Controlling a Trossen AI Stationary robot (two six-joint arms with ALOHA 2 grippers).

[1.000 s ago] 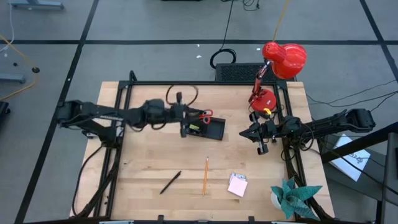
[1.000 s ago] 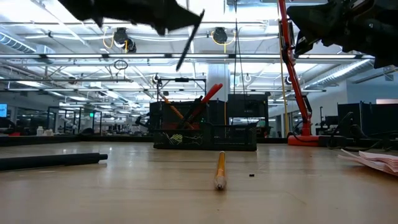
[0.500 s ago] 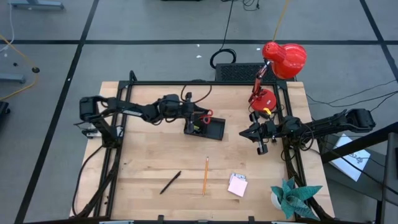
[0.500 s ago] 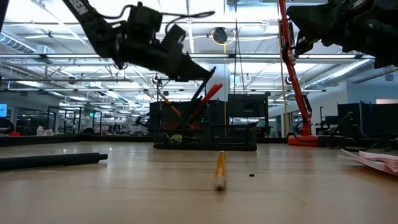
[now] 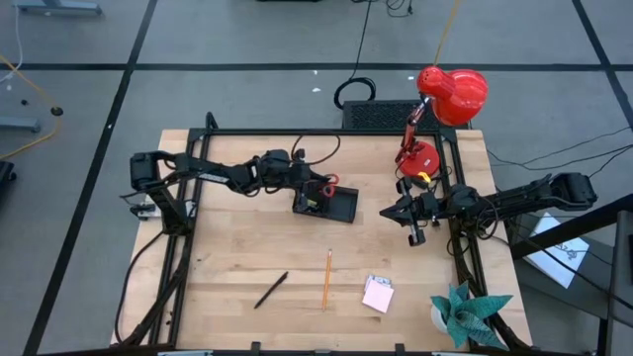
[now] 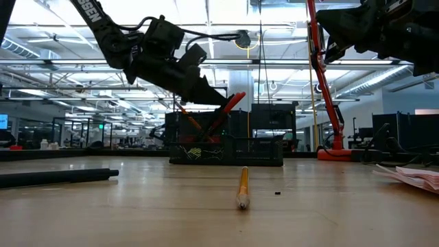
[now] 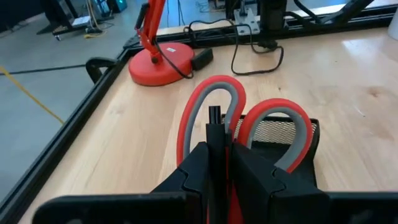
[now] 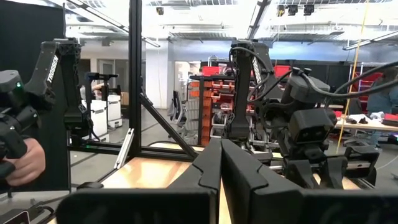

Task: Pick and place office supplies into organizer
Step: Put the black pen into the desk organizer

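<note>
A wooden tabletop (image 5: 247,257) carried a small black organizer (image 5: 331,205) near its middle. The left gripper (image 5: 309,191) hung just over the organizer's left end, its fingers clamped on a thin black pen (image 7: 214,134) held upright between them. In the left wrist view the red-handled scissors (image 7: 249,121) stood directly below, already standing in the organizer's mesh compartment. The step in hand appeared to be lowering the pen into that taller section. The next move likely called for easing the pen tip down past the scissor handles, then letting go.

The right gripper (image 5: 415,235) waited at the tabletop's right edge, fingers pressed together and holding nothing.

Still loose on the near part of the tabletop lay another black pen (image 5: 271,290), an orange pencil (image 5: 327,278) and a pink sticky-note pad (image 5: 378,294).
</note>
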